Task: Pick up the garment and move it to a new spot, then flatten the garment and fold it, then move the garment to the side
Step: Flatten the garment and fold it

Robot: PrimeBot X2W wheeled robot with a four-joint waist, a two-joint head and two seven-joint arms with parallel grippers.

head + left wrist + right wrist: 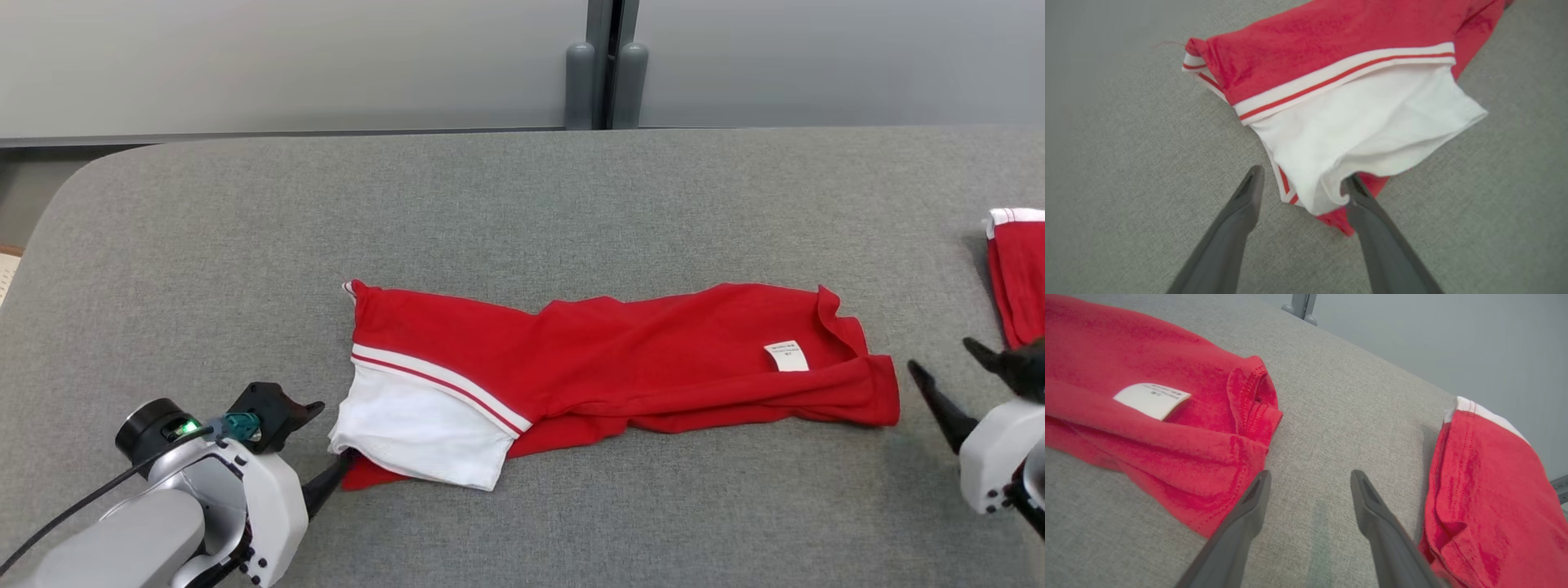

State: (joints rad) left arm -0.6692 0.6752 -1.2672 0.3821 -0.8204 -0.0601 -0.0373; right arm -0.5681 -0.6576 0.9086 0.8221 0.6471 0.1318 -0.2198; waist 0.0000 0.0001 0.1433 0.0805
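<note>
Though seemingly done folding the garment (pixel 637 359) lengthwise at mid-table, yet to fold crosswise and shift aside. Spread and empty: left gripper (pixel 332 433) touching the near-left white sleeve (pixel 416 425), right gripper (pixel 939 354) just beside the right end.

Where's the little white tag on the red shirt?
In the head view, the white tag lies near the right end of the red garment, just left of the right end effector.

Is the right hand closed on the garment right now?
No: the right hand stands open over the bare grey surface, with the garment lying beside its fingers.
</note>
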